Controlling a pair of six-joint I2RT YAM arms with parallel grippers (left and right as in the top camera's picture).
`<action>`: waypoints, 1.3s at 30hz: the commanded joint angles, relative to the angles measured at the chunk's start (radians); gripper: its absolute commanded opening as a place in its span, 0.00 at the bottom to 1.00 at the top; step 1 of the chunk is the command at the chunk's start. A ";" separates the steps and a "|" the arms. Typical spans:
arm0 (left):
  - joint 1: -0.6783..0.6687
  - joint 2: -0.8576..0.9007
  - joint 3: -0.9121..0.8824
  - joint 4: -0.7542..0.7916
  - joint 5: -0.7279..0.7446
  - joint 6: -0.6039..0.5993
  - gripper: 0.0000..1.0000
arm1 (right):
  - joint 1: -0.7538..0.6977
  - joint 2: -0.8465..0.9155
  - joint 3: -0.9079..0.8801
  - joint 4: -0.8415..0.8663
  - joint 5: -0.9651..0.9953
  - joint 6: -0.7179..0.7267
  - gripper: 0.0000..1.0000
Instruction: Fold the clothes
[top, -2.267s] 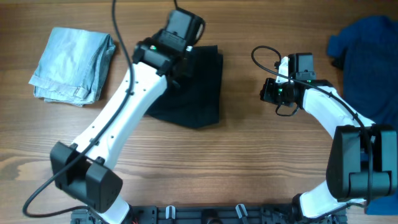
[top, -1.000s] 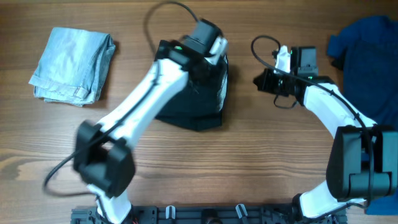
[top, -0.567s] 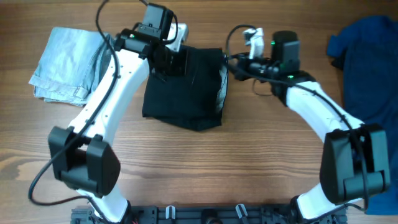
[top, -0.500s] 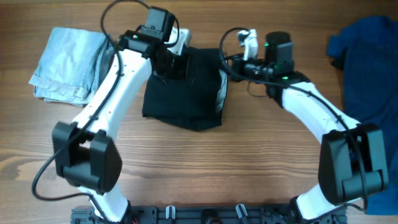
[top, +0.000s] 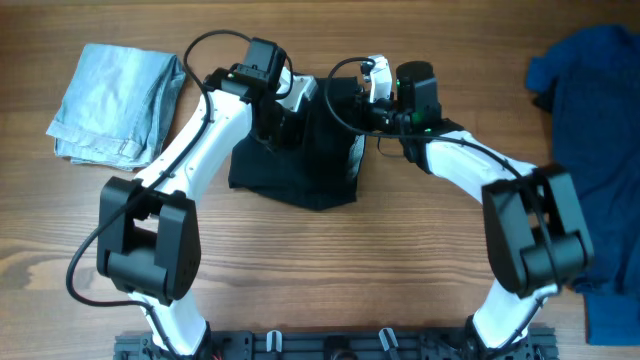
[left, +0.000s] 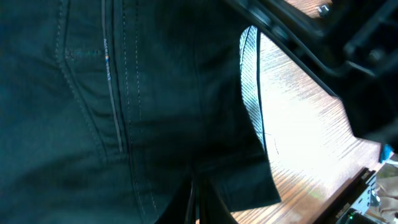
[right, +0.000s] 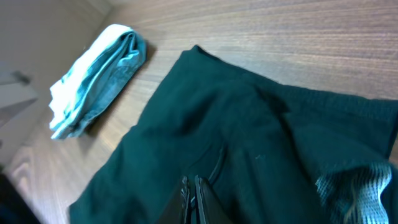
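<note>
At upper centre of the overhead view, both arms converge on the black shorts (top: 300, 165), which lie bunched in a rough rectangle on the wooden table (top: 420, 270).

Left claw (top: 288, 112): fingers pressed together, tips held above the dark cloth beside a stitched seam, as the left wrist view shows (left: 198, 198). Whether a pinch of fabric sits between them cannot be determined.

Right claw (top: 350, 108): fingers likewise together, tips held above the shorts near the middle of the panel in the right wrist view (right: 194, 190). A grip on the cloth cannot be confirmed here either.

Judgement: the two claws stand close together, the left over the middle of the shorts and the right near the upper right edge.

Condition of the garment: the right-hand edge is turned back, exposing a pale mesh lining (top: 355, 155). The fold is therefore judged unfinished.

Other items: a folded pale denim piece (top: 115, 100) lies at upper left, well apart from the work. A blue garment (top: 600, 120) lies loose at the right edge, apparently awaiting its turn.
</note>
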 joint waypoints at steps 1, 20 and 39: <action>0.003 0.013 -0.061 0.061 0.068 0.022 0.04 | 0.002 0.056 0.014 0.049 0.071 0.011 0.04; 0.003 0.152 -0.177 0.186 0.177 -0.141 0.09 | -0.003 0.164 0.014 0.070 0.401 0.204 0.04; -0.026 -0.121 -0.120 0.091 0.214 -0.090 0.11 | -0.005 0.166 0.014 0.076 0.365 0.209 0.04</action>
